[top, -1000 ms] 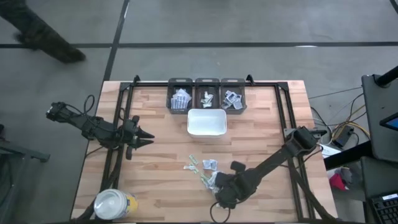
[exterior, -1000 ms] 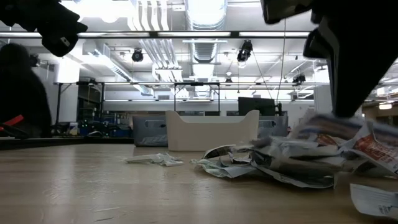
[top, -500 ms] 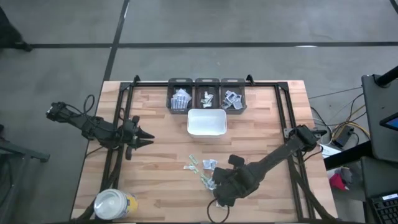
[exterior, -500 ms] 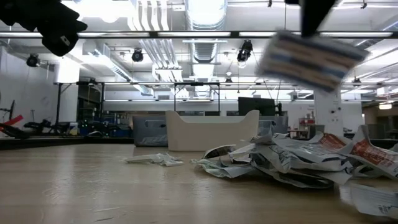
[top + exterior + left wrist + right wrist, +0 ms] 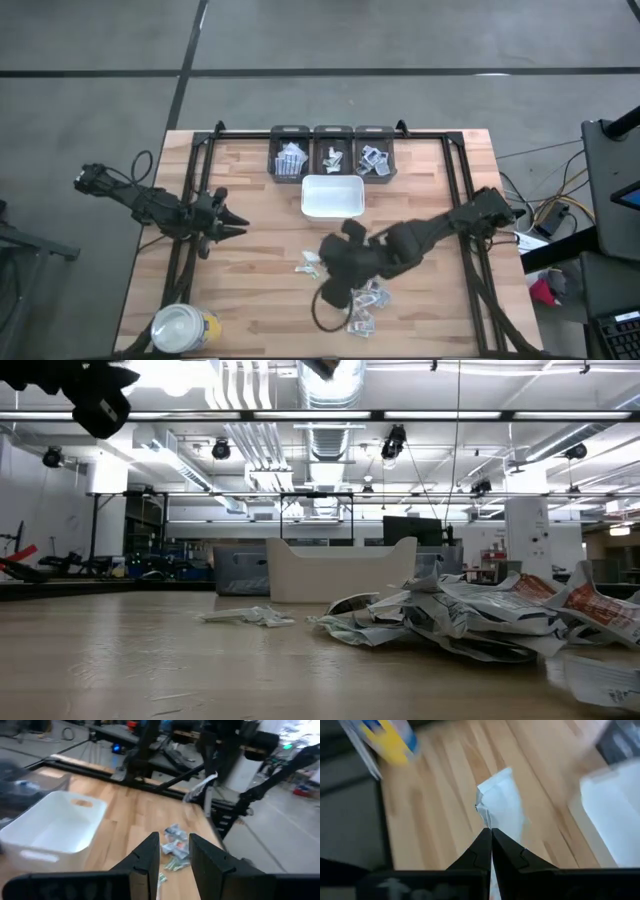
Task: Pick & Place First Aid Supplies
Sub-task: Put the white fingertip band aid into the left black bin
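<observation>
Right claw (image 5: 491, 836) is pinched on a white packet (image 5: 501, 802), held above the desk (image 5: 250, 200) centre, just short of the white tray (image 5: 332, 196). Remaining packets (image 5: 362, 305) lie heaped toward the near edge. Left claw (image 5: 240, 222) hovers spread by the left edge.

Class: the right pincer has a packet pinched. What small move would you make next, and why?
Probably carry it on toward the left pincer, to hand it over. The right pincer is shut on a white packet, lifted above the loose pile, with the left pincer open across from it.
</observation>
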Controlling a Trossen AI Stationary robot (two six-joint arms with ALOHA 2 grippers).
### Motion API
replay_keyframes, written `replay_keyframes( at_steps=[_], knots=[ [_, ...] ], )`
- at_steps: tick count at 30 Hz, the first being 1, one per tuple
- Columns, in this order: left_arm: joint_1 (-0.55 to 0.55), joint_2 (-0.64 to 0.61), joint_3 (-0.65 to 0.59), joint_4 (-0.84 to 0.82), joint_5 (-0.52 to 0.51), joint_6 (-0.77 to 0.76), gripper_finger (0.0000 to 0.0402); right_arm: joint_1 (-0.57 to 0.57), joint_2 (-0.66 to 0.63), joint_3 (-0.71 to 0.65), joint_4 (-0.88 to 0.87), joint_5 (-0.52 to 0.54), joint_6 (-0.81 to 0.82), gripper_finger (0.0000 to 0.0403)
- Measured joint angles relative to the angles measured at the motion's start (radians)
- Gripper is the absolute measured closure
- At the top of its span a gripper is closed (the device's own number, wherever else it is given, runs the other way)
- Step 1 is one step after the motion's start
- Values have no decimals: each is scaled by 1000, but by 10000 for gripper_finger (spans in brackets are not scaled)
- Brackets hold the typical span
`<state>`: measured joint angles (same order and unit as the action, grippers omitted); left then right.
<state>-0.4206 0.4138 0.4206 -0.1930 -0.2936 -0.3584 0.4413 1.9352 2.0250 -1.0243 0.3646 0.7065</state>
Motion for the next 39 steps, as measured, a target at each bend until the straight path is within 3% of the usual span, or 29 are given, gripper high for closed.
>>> replay_keyframes(
  at_steps=[8,18,26,32,39],
  knots=[
    [0,57,0,111,157,63,303,-97,-29,-17,274,-196,-108,395],
    [0,131,0,291,173,39,303,-215,-29,-44,586,-472,-191,395],
    [0,143,2,420,169,37,303,-270,-29,-50,655,-557,-192,395],
    [5,151,0,471,96,43,303,-272,-29,-50,670,-560,-195,395],
    [20,204,0,578,93,46,303,-272,-29,-53,670,-560,-195,395]
  ],
)
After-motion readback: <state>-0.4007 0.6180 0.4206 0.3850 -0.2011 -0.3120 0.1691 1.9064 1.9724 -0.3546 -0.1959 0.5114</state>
